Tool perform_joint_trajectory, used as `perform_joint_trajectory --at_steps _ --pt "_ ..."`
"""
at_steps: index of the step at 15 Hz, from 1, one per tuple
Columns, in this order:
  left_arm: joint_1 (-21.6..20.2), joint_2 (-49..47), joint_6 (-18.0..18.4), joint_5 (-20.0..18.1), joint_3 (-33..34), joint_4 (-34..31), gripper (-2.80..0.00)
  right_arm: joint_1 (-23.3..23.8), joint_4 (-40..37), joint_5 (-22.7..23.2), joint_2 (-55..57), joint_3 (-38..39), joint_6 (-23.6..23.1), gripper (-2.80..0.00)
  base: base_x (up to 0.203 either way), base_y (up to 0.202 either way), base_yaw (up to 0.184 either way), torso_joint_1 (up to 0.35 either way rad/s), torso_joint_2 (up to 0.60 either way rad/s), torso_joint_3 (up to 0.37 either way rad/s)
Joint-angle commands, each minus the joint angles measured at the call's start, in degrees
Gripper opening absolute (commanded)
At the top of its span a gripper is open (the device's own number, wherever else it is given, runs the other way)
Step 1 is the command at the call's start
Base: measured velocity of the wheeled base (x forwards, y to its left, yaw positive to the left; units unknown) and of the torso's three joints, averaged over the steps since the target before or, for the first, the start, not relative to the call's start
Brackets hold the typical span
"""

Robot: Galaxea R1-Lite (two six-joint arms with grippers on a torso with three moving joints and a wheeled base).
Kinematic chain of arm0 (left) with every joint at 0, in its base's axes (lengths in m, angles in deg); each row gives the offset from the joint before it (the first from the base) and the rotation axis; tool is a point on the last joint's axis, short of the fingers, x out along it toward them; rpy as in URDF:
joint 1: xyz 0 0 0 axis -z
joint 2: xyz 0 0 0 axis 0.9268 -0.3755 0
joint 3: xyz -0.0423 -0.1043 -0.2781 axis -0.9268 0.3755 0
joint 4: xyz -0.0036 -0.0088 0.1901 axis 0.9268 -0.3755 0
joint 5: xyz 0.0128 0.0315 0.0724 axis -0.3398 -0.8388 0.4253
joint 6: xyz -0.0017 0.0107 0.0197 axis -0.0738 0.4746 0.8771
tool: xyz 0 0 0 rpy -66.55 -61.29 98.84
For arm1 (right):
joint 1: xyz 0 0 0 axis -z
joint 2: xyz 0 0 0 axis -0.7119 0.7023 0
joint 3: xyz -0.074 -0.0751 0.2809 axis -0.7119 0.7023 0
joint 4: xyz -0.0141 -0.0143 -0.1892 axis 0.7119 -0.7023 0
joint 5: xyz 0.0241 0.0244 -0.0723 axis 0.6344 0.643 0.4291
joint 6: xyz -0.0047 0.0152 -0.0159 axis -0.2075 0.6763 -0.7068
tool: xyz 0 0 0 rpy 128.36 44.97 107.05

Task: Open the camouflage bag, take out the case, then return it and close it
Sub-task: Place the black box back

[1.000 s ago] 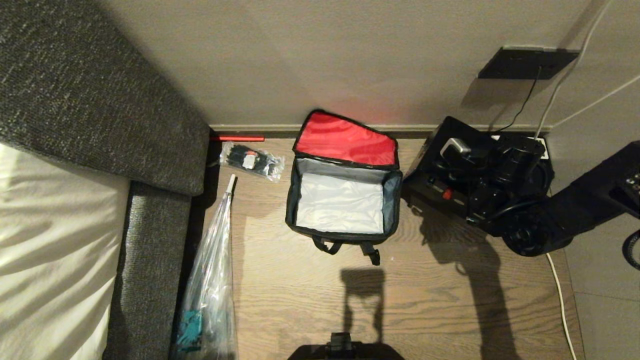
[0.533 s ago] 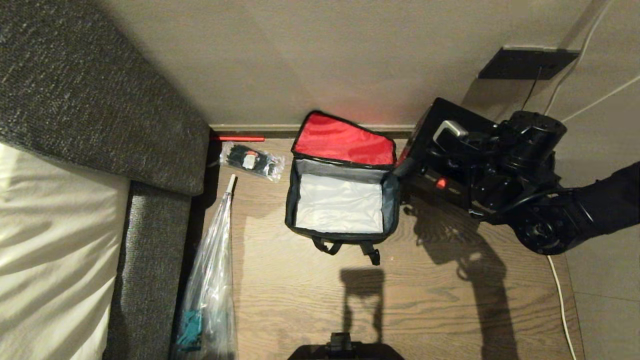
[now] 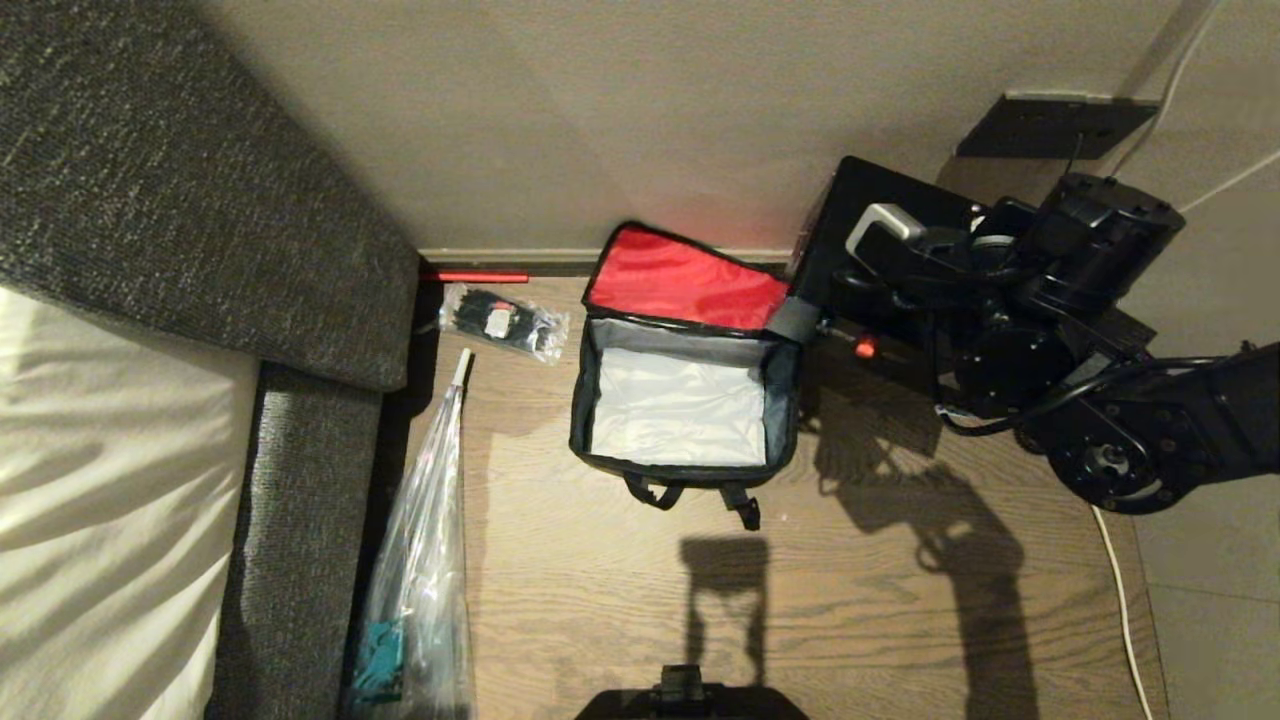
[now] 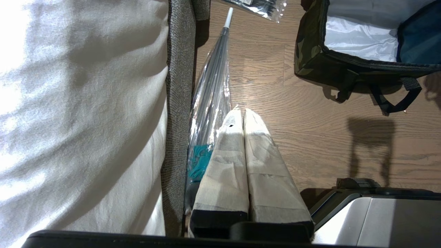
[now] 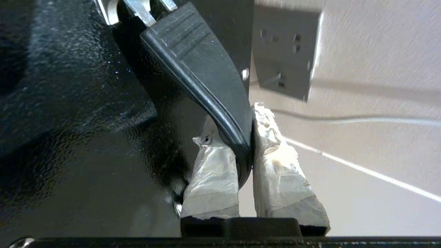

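At centre frame in the head view, the camouflage bag (image 3: 685,400) sits open on the wooden floor (image 3: 850,600), its red-lined flap (image 3: 690,280) thrown back against the wall and its pale interior showing empty. To its right, in the upper right of the frame, the right gripper (image 5: 246,137) holds the case (image 3: 880,210) clear of the floor, just beside the bag's upper right corner. The right wrist view shows its taped fingers (image 5: 213,172) clamped on the case's black handle (image 5: 203,69). Behind it, a dark wall socket (image 3: 1055,125) and cables (image 3: 1120,590) are in view. Left of the bag lie a clear plastic packet (image 3: 500,320) of black items and a folded transparent umbrella (image 3: 425,580) beside the grey bed frame (image 3: 300,520). The left gripper (image 4: 243,113) hangs above the floor beside the umbrella, fingers pressed together and holding nothing.
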Motion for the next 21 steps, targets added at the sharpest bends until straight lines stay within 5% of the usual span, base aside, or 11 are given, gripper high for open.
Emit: perform_joint_trajectory --at_steps 1,9,21 --pt "-0.01 0.00 -0.04 0.01 0.00 -0.02 -2.80 -3.20 0.46 -0.47 -1.10 -0.22 -0.65 -2.80 0.000 0.000 0.000 0.000 0.00 0.000" --pt "-0.01 0.00 -0.04 0.10 0.00 -0.02 -2.80 -13.56 0.95 -3.29 3.69 -1.67 -0.08 -2.80 0.000 0.000 0.000 0.000 0.00 0.000" --pt "-0.01 0.00 -0.04 0.01 0.00 -0.02 -2.80 -21.16 0.30 -3.08 16.30 -14.93 0.31 -2.80 0.000 0.000 0.000 0.000 0.00 0.000"
